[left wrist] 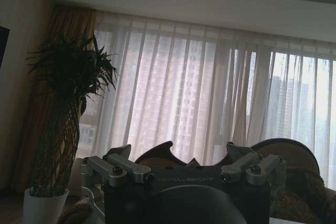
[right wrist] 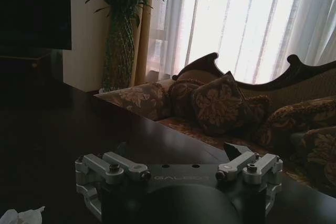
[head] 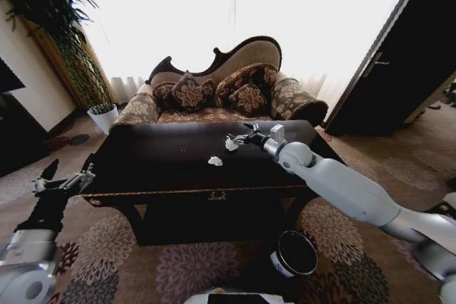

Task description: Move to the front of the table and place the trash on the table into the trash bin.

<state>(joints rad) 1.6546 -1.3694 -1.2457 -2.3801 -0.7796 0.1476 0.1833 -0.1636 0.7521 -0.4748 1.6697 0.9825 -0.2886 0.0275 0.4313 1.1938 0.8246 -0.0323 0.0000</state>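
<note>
The dark table (head: 157, 154) with gold edge trim stands right in front of me. Two white paper wads of trash lie on its top: one (head: 214, 161) near the middle, and another (head: 231, 144) farther back. My right gripper (head: 241, 136) reaches over the table and is open, its fingertips right at the farther wad. In the right wrist view a white wad (right wrist: 20, 216) lies on the tabletop beside the gripper body. The black round trash bin (head: 294, 253) stands on the carpet below the table's front right. My left gripper (head: 65, 176) hangs open off the table's left end.
An ornate sofa (head: 214, 90) with patterned cushions stands close behind the table. A tall plant in a white pot (head: 103, 115) is at the back left. A dark door (head: 399, 69) is on the right. Patterned carpet (head: 178, 268) lies in front of the table.
</note>
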